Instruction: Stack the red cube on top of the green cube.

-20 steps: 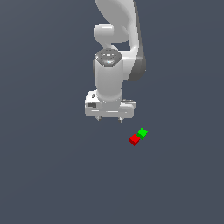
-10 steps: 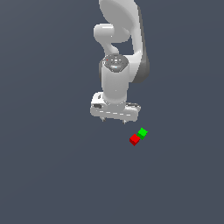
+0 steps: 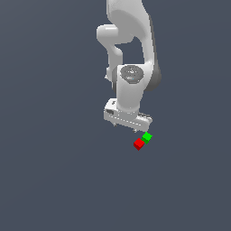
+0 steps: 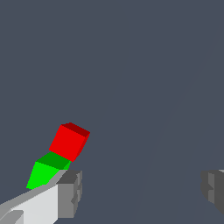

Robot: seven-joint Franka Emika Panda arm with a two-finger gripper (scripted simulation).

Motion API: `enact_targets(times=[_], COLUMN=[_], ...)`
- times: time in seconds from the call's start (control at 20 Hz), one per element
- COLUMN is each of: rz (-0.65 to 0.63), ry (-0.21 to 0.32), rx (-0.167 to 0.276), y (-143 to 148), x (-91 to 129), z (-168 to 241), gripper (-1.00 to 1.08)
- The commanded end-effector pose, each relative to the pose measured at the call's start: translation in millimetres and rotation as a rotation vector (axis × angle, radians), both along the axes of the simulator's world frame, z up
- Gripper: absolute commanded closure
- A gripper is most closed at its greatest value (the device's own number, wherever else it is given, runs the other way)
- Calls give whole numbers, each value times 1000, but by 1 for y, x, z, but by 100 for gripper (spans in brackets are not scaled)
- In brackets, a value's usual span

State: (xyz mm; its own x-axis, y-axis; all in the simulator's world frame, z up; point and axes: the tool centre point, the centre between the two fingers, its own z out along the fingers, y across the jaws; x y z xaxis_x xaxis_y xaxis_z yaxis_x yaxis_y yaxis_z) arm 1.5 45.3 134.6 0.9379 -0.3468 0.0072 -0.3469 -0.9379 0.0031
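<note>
The red cube [image 3: 139, 144] and the green cube [image 3: 146, 137] sit side by side, touching, on the dark grey floor. My gripper [image 3: 131, 126] hangs just above them and a little toward the exterior view's left, with nothing in it. In the wrist view the red cube [image 4: 69, 141] and the green cube [image 4: 45, 171] lie beyond one finger [image 4: 70, 192], outside the gap. The other finger [image 4: 213, 186] is far across the picture, so the gripper [image 4: 142, 190] is open and empty.
The flat dark grey floor [image 3: 54, 180] stretches all around. The white arm [image 3: 131, 40] rises behind the cubes.
The arm has swung toward the exterior view's right and lower, so the hand is now close above the cubes. The cubes have not moved.
</note>
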Motion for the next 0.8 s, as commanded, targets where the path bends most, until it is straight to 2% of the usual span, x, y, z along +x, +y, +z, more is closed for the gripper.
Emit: enact_targets(times=[0.0, 0.75], rz=[-53, -355], ry=[0, 3], rx=[0, 4], y=[10, 64], x=[1, 19], z=[-8, -51], gripper=[-92, -92])
